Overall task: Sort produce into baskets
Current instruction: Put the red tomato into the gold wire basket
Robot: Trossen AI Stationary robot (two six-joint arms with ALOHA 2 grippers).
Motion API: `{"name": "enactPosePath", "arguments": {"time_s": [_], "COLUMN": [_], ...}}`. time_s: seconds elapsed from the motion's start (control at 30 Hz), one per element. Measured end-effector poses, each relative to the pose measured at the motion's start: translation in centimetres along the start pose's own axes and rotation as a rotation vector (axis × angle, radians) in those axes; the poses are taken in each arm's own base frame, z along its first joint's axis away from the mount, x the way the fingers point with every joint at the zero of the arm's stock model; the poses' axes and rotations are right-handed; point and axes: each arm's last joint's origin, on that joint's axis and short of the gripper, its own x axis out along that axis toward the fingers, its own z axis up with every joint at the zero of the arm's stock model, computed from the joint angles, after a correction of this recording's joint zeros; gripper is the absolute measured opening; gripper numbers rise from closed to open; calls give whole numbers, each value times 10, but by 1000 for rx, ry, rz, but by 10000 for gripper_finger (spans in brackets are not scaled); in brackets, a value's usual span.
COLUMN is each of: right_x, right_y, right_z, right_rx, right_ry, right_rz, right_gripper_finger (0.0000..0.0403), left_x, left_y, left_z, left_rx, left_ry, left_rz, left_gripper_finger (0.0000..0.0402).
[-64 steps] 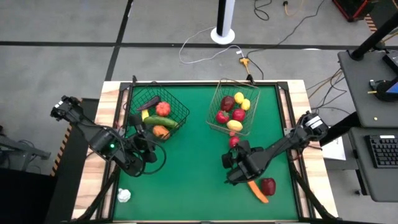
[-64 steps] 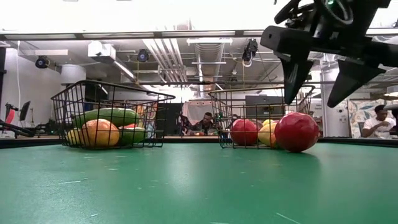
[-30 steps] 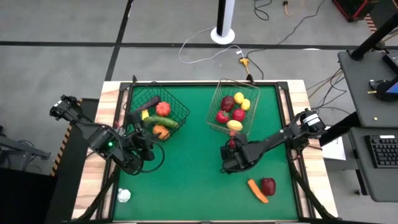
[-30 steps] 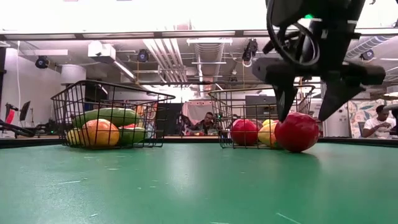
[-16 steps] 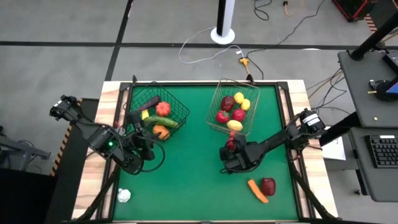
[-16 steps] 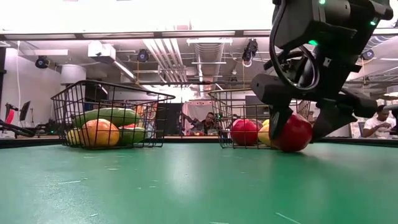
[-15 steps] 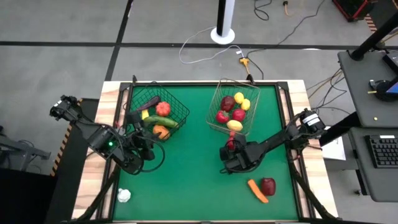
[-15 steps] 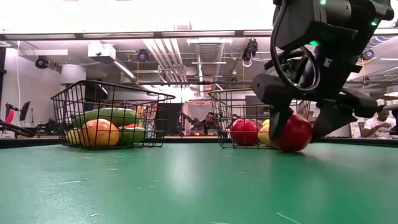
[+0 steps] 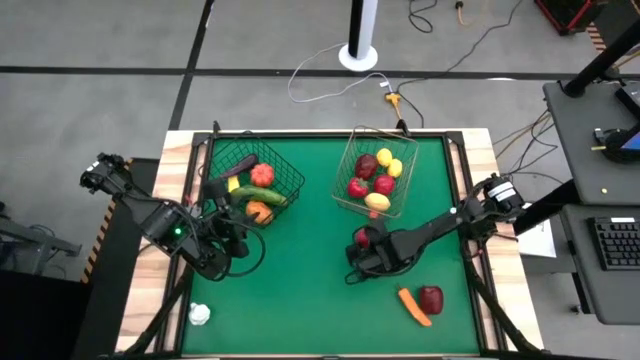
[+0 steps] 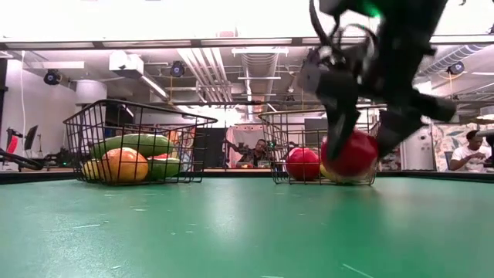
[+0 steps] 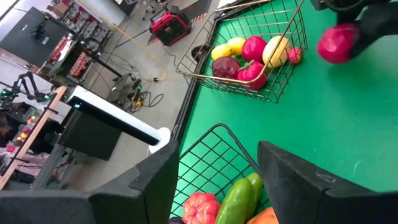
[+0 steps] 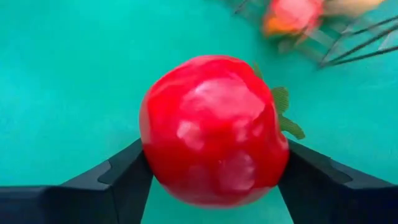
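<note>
Green felt covers the table (image 9: 300, 280) you see from above: your right gripper (image 9: 360, 243) sits mid-table, just off the pale basket's (image 9: 350, 170) near corner, with a red fruit (image 9: 362, 238) mostly hidden under it. The left gripper (image 9: 222, 208) waits at the dark basket (image 9: 295, 180); its fingers are hard to judge. At table level, the fruit (image 10: 353, 152) hangs clear of the felt between blurred fingers. Right wrist: both fingers press its sides.

Bright overhead glare, motion-blurred right gripper (image 10: 363, 116).
</note>
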Motion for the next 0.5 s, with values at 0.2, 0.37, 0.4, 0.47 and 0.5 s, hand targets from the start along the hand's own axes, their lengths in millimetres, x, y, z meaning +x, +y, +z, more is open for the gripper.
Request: {"name": "enactPosePath", "arguments": {"time_s": [0.2,0.37,0.4,0.47,0.5], "right_x": [-53,-102,-109,-115,-116], "right_y": [31,35,32,22,17], "right_z": [26,85,100,130,145], "right_rx": [-168,-241,-252,-264,-263], "right_ry": [60,-59,-76,-82,-81], "right_rz": [206,223,197,122,79], "right_gripper_finger": [290,285,286,288,288], "left_x": [0,0,0,-1,-1], "left_y": [0,1,2,2,3], "left_z": [0,0,0,0,0], "left_rx": [1,-25,-28,-40,-51], "left_ry": [2,-13,-13,-13,-13], "left_rz": [-6,25,25,24,21], "left_gripper_finger": [200,200,200,200,200]}}
